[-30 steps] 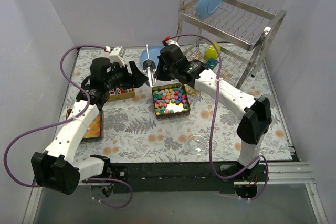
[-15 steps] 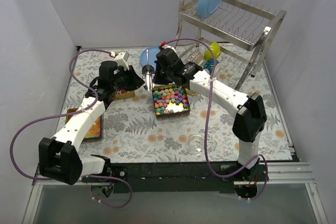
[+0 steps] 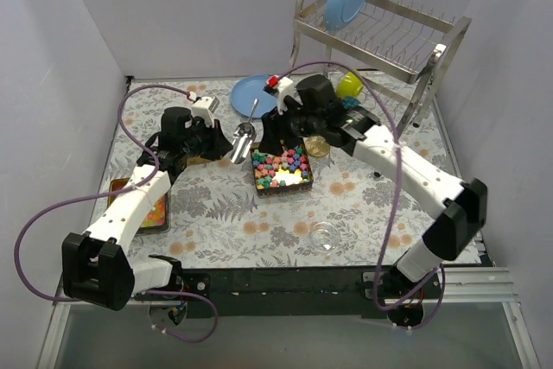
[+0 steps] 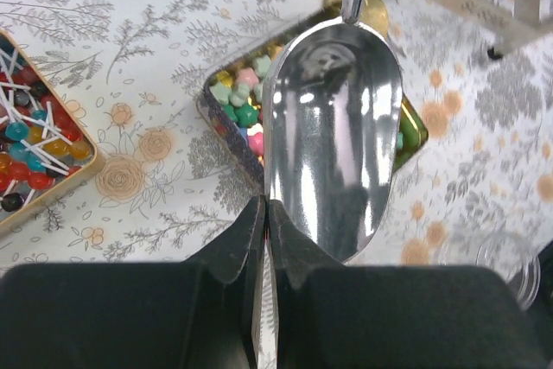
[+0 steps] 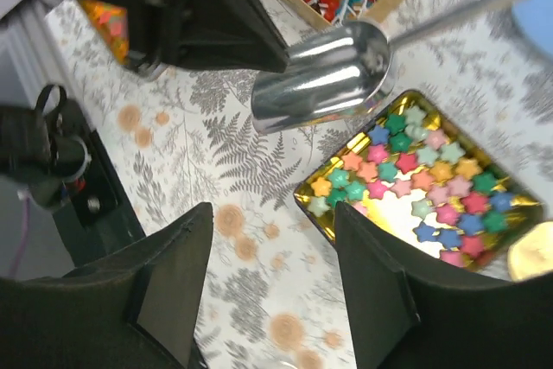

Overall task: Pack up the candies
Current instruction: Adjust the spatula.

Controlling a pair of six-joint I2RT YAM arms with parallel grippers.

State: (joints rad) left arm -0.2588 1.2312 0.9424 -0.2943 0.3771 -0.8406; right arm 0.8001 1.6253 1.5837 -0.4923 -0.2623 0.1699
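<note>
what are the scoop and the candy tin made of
The scoop looks like polished metal, probably steel: its bowl is mirror-bright and shows reflections. The tin also looks like thin metal: glossy gold inside, with glare between the candies, and a dark patterned outer wall.

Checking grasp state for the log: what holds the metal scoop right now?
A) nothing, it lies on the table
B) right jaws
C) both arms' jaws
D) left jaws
D: in the left wrist view the left gripper has its jaws pinched on the rim of the scoop, while the right gripper is open and not touching it.
</note>
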